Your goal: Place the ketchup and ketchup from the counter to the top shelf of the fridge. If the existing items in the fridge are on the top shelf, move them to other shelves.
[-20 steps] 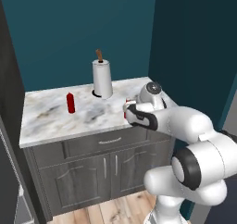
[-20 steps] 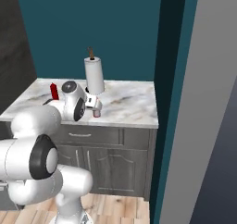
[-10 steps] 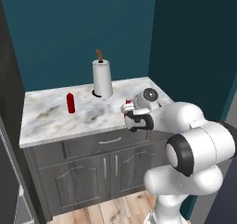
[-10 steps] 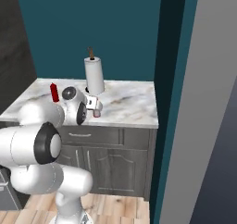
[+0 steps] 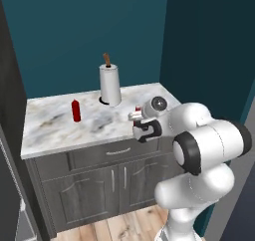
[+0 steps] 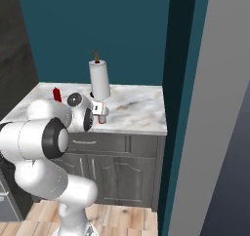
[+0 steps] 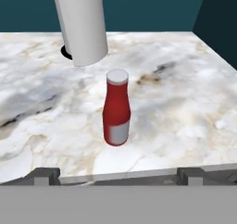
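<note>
Marbled stone counter [image 7: 185,112]: smooth red ketchup bottle [image 7: 116,108] upright, white cap; gripper [image 7: 118,174] spread wide, holding nothing.

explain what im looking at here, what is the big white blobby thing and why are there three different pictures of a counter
The white thing is a robot arm on a driving base, rendered in a simulated kitchen. Two cameras ride on the base behind the arm, one to its left and one to its right, so both show the same marbled counter from two sides. The third camera sits on the hand and looks along the gripper, whose two dark fingertips rise at the bottom edge.

On the counter stand a paper-towel roll and two small red ketchup bottles: one far to the left, one right in front of the hand, upright with a white cap. The gripper is open and holds nothing; the near bottle stands ahead of the fingertips, untouched.
</note>
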